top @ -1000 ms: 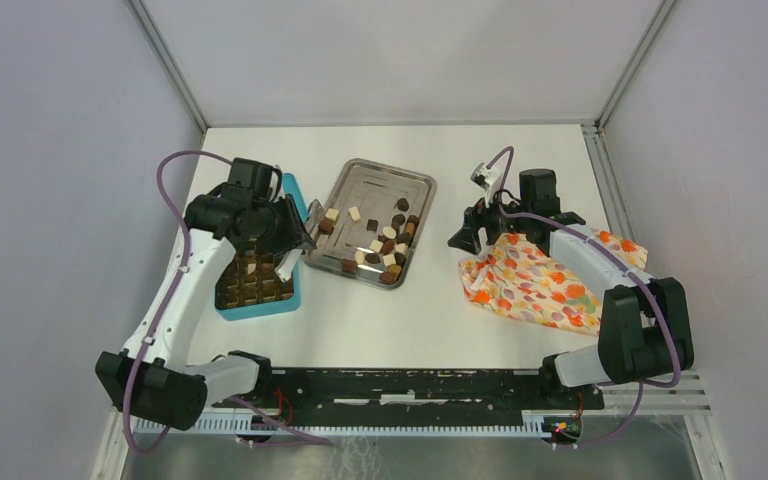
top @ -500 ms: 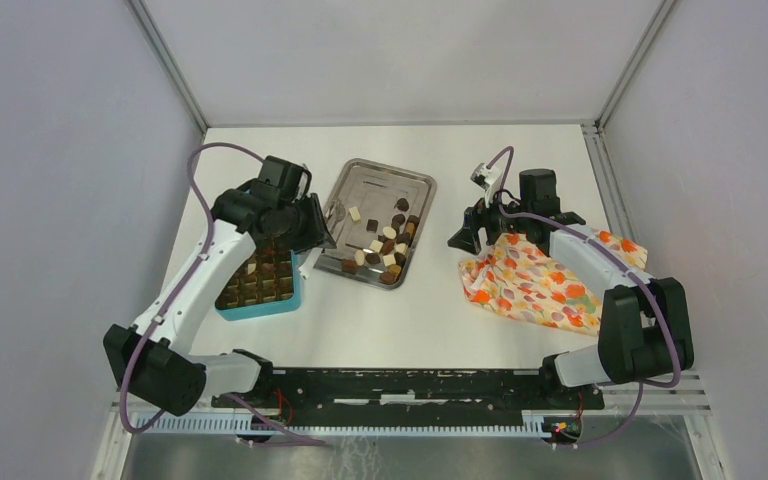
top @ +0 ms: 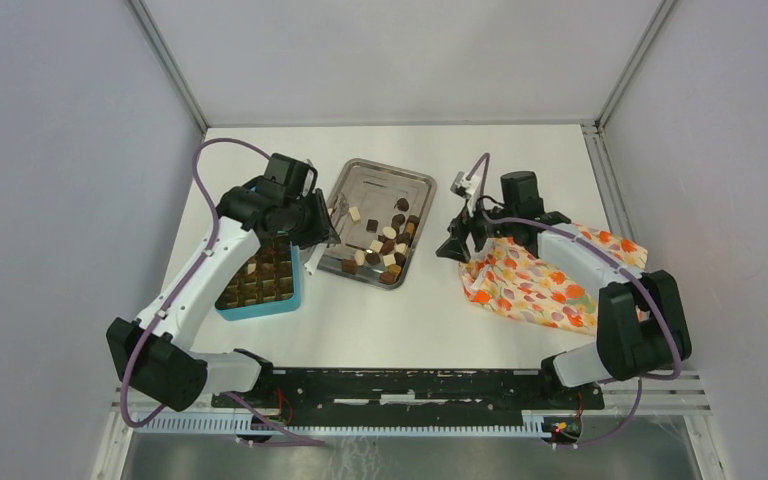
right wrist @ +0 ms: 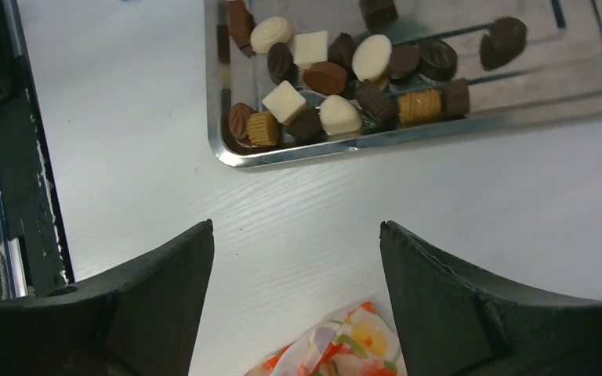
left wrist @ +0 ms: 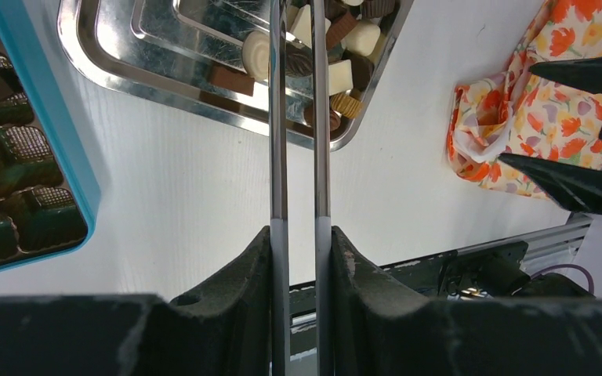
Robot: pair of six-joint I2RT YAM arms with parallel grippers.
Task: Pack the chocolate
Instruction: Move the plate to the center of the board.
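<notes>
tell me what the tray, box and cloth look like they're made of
Tray: metal, probably stainless steel, with a polished finish; its floor and rim show mirror-like reflections.
Box: smooth, matte teal walls, likely plastic or coated card; the look leaves open which.
Cloth: thin matte fabric printed with orange flowers; it lies in soft, crumpled folds.

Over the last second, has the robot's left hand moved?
Yes. The left hand has shifted right, from above the teal box to the left edge of the steel tray.
</notes>
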